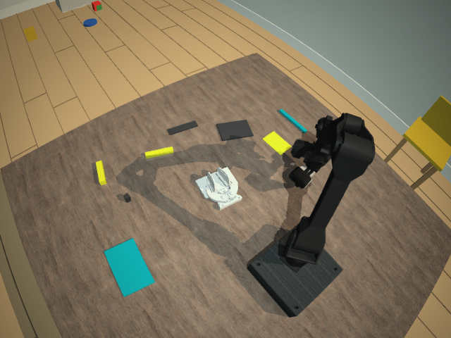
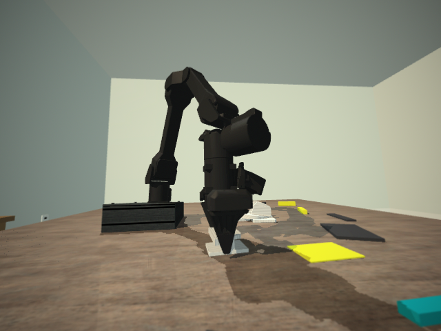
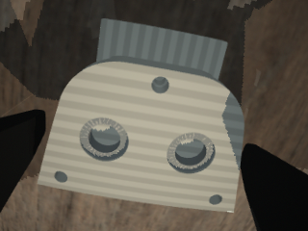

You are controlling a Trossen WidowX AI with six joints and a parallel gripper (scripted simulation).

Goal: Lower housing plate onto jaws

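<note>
- White and faintly ribbed, the housing plate [image 2: 212, 234] [image 3: 144, 111] is lying apart from the jaw assembly [image 1: 223, 192] [image 2: 261, 210], nearer the worktop's [image 1: 72, 218] [image 2: 107, 285] [image 3: 279, 72] upper-right edge in the top view.
- The fingers [image 1: 305, 179] [image 2: 226, 251] are standing wide apart, one at each side of the plate, and are gripping nothing.
- The right-hand finger in the wrist view is appearing closer to its side than the other; uneven closing could be shoving or twisting the plate.
- The plate is looking slightly turned between them, so a corner pinch could be leaving it crooked in the grip.
- Low fingertips could be scraping the worktop if the arm is going further down.
- Later, a tilted plate could be missing a stub, jamming or knocking a jaw loose.
</note>
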